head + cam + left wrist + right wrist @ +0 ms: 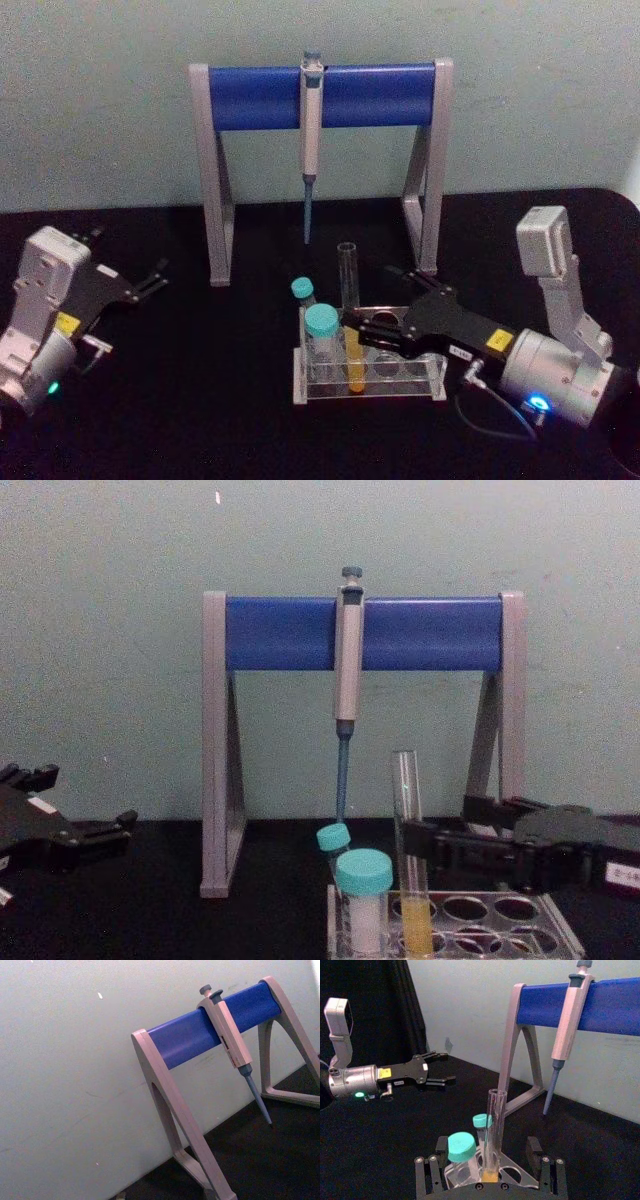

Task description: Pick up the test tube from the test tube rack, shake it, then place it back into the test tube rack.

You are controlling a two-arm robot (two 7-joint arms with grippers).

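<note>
Test tube (349, 300) stands upright in a hole left of the rack's (400, 392) middle, yellow-orange liquid settled at its bottom, open mouth up. The rack sits toward the table's (200, 400) front edge, a little right of ctr.

The right gripper (490, 1162) reaches in from the table's right side at approx. mid-tube height. Its fingers (431, 1172) are spread wide w/ the tube btwn them, neither seen touching glass. They look lined up above the liquid and clear of the rack top, so a squeeze could lift the tube straight up. Pickup appears not yet made; shake and return remain.

Just beside the tube on its left, a big vial (322, 325) and a small vial (303, 290), both teal-capped, share the rack and leave the near finger little room. Behind, a pipette (311, 130) hangs from the blue-barred stand (250, 95) near the table's back edge.

The left gripper (155, 278) is parked near the left edge, fingers apart, holding nothing.
</note>
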